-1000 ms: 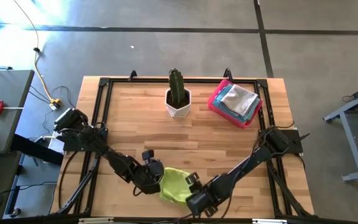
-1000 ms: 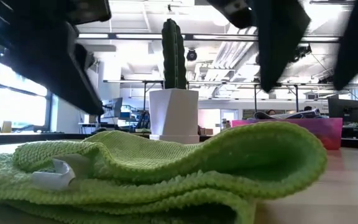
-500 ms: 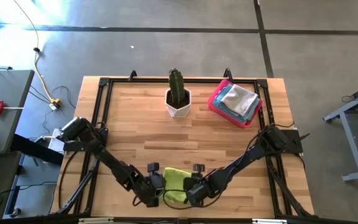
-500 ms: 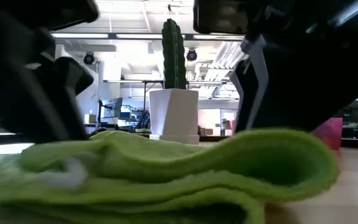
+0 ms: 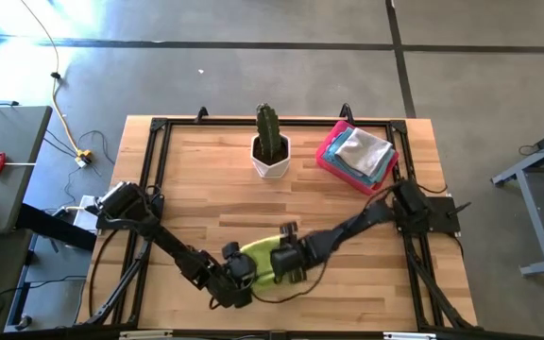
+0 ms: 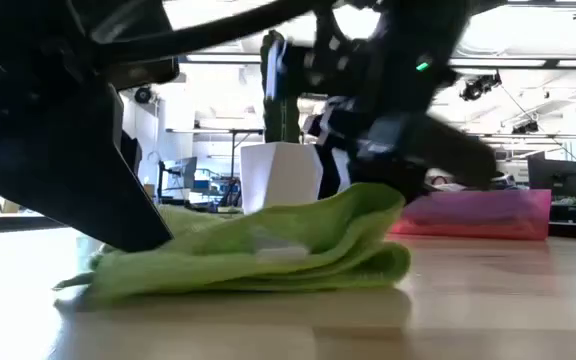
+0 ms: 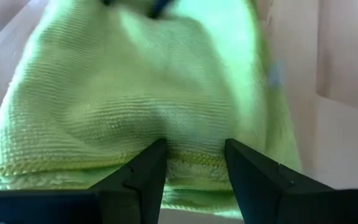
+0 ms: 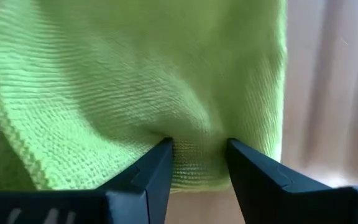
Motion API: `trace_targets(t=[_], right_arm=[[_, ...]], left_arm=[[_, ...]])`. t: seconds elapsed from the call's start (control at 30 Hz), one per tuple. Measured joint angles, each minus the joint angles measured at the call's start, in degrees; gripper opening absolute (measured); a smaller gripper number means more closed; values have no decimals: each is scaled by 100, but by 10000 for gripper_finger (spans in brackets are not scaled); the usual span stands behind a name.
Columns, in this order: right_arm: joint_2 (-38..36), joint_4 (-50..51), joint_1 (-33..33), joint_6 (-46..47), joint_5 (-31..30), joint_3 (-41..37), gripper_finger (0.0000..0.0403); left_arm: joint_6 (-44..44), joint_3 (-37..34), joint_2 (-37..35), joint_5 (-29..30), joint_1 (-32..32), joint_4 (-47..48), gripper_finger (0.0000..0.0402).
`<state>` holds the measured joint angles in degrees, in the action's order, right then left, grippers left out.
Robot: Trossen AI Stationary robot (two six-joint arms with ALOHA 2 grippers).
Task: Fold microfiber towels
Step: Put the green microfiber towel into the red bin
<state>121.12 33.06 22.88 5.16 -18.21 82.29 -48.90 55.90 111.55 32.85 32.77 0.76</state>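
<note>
A lime green microfiber towel [image 5: 258, 253] lies folded in several layers near the table's front edge, at the middle. My left gripper [image 5: 239, 272] is at its near left end, shut on the cloth [image 7: 194, 158]. My right gripper [image 5: 283, 260] is at its right end, also shut on the cloth [image 8: 197, 149]. In the low view the towel [image 6: 258, 250] rests on the wood, with its right end raised under the right gripper [image 6: 368, 160]. My left gripper pinches the towel's hemmed edge [image 7: 191, 163] between its two fingers, slanting down from the near left. That end of the towel lies low on the table. My right gripper pinches a folded, several-layered end of the towel [image 8: 194, 142] between its two fingers, coming steeply from above on the right. That end [image 6: 373, 205] is held a little above the table, and the cloth sags slack toward the left.
A cactus in a white pot [image 5: 270, 151] stands at the far middle. A pink tray [image 5: 333, 161] with folded towels sits at the far right. Black rails [image 5: 149, 179] frame the table. Bare wood lies between the towel and the pot.
My right gripper has gone toward the table's left and far edge and down, taking the towel's right end with it. My left gripper has sunk at the near left end. The towel has slid away from the near edge and is bunched narrower, with its right end raised.
</note>
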Motion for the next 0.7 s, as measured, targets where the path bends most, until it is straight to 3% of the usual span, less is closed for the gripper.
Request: trace_targets(t=[0.23,0.47,0.6,0.7], right_arm=[[-316,1162,-592,-329,514,249,146],[-1204,1614,-549,855,994,78,146],[-1719,866,-249,1729,1023,-759,146],[-2082,-331,-33,2534,1096,-1700,146]], left_arm=[[17,24,-3,150,-226,19,156],[919,414,-131,78,-515,91,156],[1612,578,-245,60,-616,106,156],[1868,584,-251,33,-654,233,156]])
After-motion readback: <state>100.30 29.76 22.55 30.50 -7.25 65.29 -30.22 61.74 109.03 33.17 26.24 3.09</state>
